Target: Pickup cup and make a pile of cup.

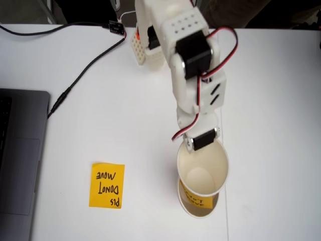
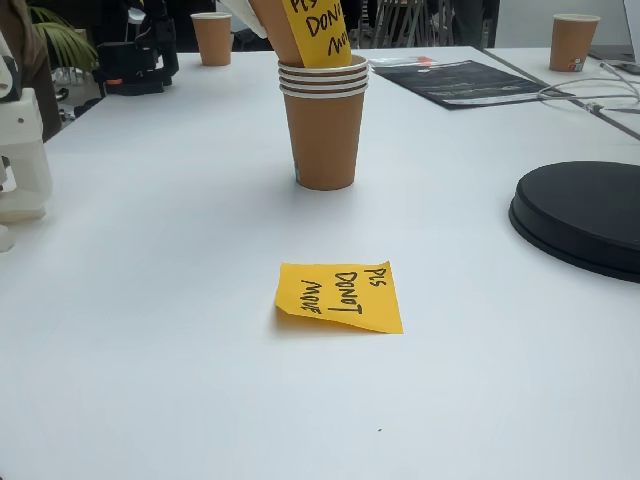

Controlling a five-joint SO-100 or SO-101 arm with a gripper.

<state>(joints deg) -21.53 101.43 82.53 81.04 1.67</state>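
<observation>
My gripper [image 1: 199, 146] is shut on the far rim of a paper cup [image 1: 203, 173], cream-white inside, and holds it tilted. The cup's base dips into the pile of cup [image 1: 200, 213], whose rim peeks out just below it in a fixed view. In the low fixed view the pile [image 2: 323, 135] stands upright in orange-brown with stacked rolled rims. The held cup [image 2: 312, 25] leans into its mouth, showing a yellow patch with handwriting. My fingertips are hidden behind the wrist motor.
An orange sticky note [image 1: 107, 186] [image 2: 340, 295] lies flat left of the pile. A laptop [image 1: 20, 160] takes the left edge and a black cable [image 1: 80, 75] runs behind it. A black round disc [image 2: 585, 215] sits at the right. Two more cups [image 2: 211, 38] [image 2: 574, 42] stand far back.
</observation>
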